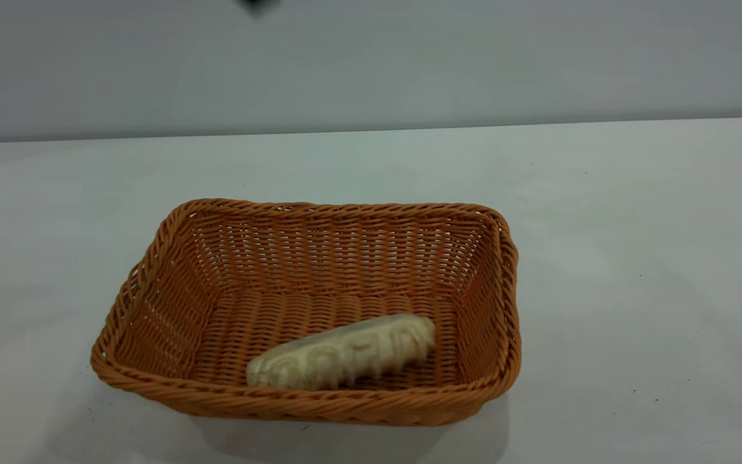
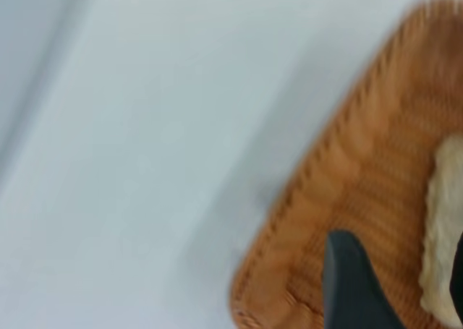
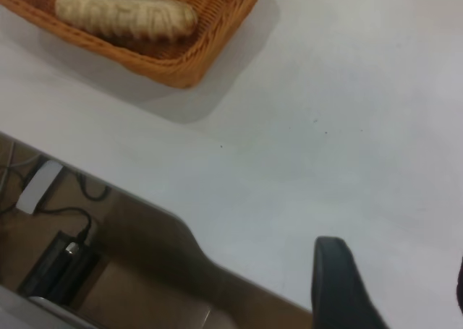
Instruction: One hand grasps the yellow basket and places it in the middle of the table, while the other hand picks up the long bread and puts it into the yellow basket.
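Mid-table, basket point(image 1: 152, 270) holds bread point(image 1: 344, 353) toward its 5 o'clock, so task looks done; left claw point(image 2: 394, 285) wide, empty above it; right claw point(image 3: 391, 285) half open, at table edge.

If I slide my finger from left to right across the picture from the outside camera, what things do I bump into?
Bare white table → left rim of the yellow basket → long bread lying inside the basket → right rim of the basket → more bare table.
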`<state>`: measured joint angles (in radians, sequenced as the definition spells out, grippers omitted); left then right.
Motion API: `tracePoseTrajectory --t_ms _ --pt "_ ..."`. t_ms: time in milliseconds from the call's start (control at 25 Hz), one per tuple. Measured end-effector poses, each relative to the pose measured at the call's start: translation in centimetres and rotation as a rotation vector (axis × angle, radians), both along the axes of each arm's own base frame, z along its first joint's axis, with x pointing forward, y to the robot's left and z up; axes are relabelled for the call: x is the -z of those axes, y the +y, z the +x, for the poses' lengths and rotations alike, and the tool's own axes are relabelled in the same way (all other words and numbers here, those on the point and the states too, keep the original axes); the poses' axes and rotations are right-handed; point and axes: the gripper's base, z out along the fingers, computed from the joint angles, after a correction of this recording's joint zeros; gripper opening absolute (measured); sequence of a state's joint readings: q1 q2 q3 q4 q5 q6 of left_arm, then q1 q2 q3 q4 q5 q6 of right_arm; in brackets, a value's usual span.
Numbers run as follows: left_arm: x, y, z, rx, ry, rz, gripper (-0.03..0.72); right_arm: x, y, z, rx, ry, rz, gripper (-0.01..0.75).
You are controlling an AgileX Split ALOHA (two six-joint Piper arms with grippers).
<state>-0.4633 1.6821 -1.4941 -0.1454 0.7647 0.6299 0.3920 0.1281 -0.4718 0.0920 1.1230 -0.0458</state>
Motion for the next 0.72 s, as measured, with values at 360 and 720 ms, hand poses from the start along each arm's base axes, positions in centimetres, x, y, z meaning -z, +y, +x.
tracePoseTrajectory --t_ms 360,720 --pt "-12.3 5.6 -10.0 -0.138 -0.246 -0.16 0.395 0.0 0.0 0.0 0.0 0.0 0.0 0.368" --pt "-18.0 14.7 -24.6 -0.385 -0.409 -0.274 0.395 0.0 0.0 0.0 0.0 0.0 0.0 0.368"
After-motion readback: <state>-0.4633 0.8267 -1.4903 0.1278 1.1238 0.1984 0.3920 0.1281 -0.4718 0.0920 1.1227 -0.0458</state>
